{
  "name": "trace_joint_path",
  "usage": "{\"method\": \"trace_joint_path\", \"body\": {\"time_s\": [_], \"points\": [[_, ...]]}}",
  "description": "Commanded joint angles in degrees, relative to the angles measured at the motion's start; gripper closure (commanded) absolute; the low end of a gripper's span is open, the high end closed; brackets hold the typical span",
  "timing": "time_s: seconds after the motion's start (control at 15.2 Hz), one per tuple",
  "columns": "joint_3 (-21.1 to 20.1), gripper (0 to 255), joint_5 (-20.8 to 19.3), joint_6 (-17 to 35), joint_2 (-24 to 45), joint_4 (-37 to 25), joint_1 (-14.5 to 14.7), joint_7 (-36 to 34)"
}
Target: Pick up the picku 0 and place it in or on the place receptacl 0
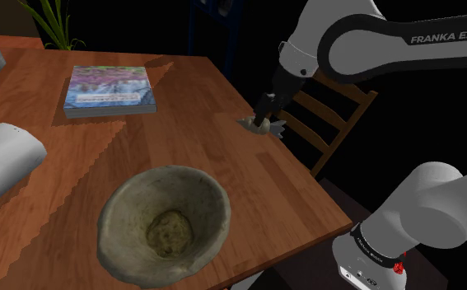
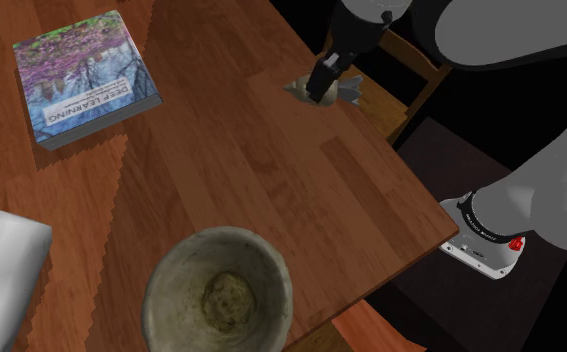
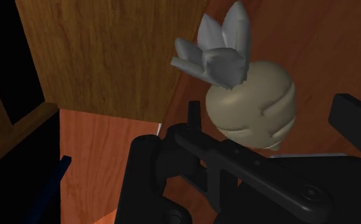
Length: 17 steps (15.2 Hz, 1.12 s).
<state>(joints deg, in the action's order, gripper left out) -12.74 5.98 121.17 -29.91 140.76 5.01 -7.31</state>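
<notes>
just right of centre in the shoulder view, gripper (image 1: 262, 119) straddles turnip (image 3: 255, 105) at table (image 1: 182, 144) edge, fingers spread, not clasping

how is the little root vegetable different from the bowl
The root vegetable is small; the bowl is far bigger. The vegetable is smooth beige with grey leaves; the bowl is rough and mottled grey-green. The vegetable lies at the edge of the table between open jaws; the bowl stands free. Both rest on that wooden table.
</notes>
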Motion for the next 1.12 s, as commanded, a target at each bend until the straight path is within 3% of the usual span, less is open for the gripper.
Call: {"method": "trace_joint_path", "body": {"time_s": [0.0,0.4,0.86,0.92,1.06], "points": [[1.4,0,0.8,0.6,0.1,1.2,0.6,3.3],[0.9,0,0.9,5.4,2.3,3.8,0.6,3.2],[0.9,0,0.9,5.4,2.3,3.8,0.6,3.2],[0.9,255,0.9,5.4,2.3,3.8,0.6,3.2],[0.9,255,0.9,5.3,2.3,3.8,0.6,3.2]]}}
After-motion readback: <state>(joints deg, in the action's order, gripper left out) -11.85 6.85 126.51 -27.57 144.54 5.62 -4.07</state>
